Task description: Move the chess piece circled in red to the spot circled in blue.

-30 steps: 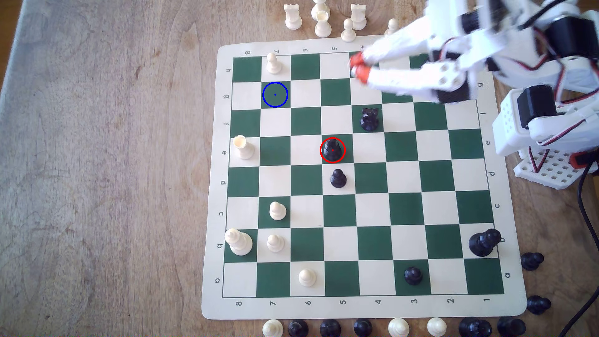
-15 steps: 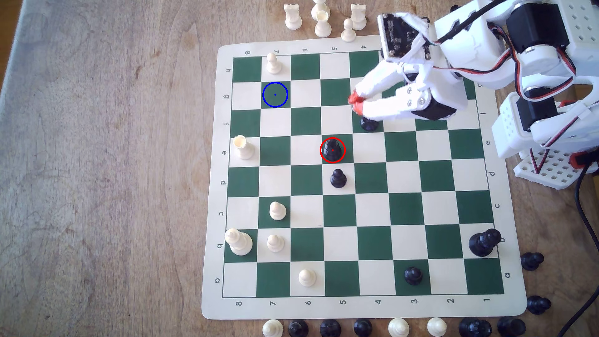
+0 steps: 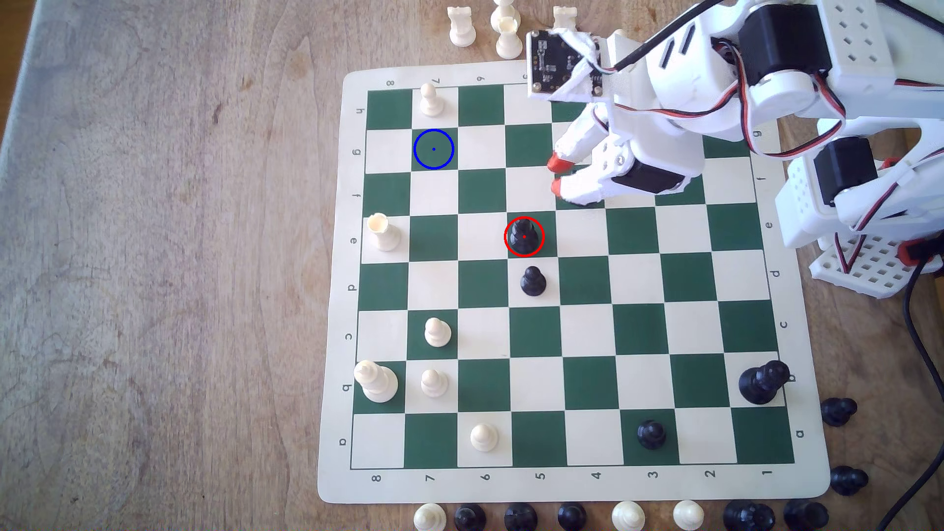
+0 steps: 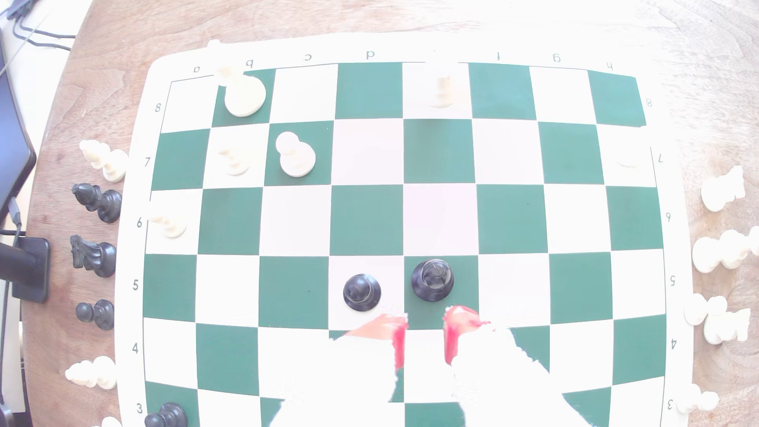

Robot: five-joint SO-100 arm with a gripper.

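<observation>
A white robot arm reaches over a green-and-cream chessboard (image 3: 587,485) laid on a wooden bench (image 3: 153,255). Its pincer (image 3: 556,176), tipped in red, hangs above the board with its two fingers parted by a clear gap and nothing between them. In the exterior view the red fingertips (image 3: 558,163) sit up and to the right of the chess piece (image 3: 524,237), near it but not touching.

That chess piece, a glossy black one with a wide round base and a small knobbed top, stands upright on a dark green square inside a red ring. A shorter black pawn (image 3: 533,281) stands on the cream square just below it in the exterior view. The spot (image 3: 433,149), a green square marked by a blue ring and dot, lies well apart toward the exterior view's upper left, with a white pawn (image 3: 430,100) on the square directly above it.

The wrist view is washed out by glare, but the chess piece (image 4: 432,279) appears just ahead of the open pincer (image 4: 425,328), with the black pawn (image 4: 361,292) beside it. Spare black and white pieces line the bench around the board's edges.
</observation>
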